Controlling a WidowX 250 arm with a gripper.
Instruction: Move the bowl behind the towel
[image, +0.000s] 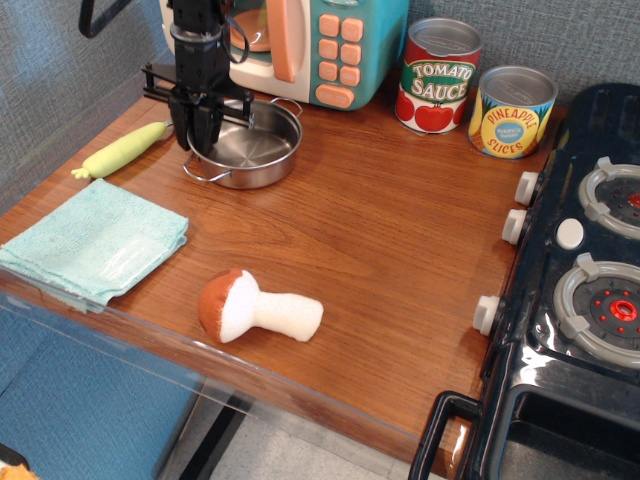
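The shiny steel bowl (250, 146) with wire loop handles sits at the back left of the wooden counter, in front of the toy microwave. My black gripper (199, 138) is shut on the bowl's left rim, pointing straight down. The light teal towel (92, 240) lies folded at the front left corner, well in front of and left of the bowl. My gripper hides the spoon's metal head.
A toy spoon with a yellow-green handle (122, 151) lies left of the bowl. A teal toy microwave (320, 45) stands behind it. Tomato sauce can (440, 75) and pineapple can (511, 111) stand at the back. A plush mushroom (255, 308) lies near the front edge. A toy stove (585, 290) fills the right side.
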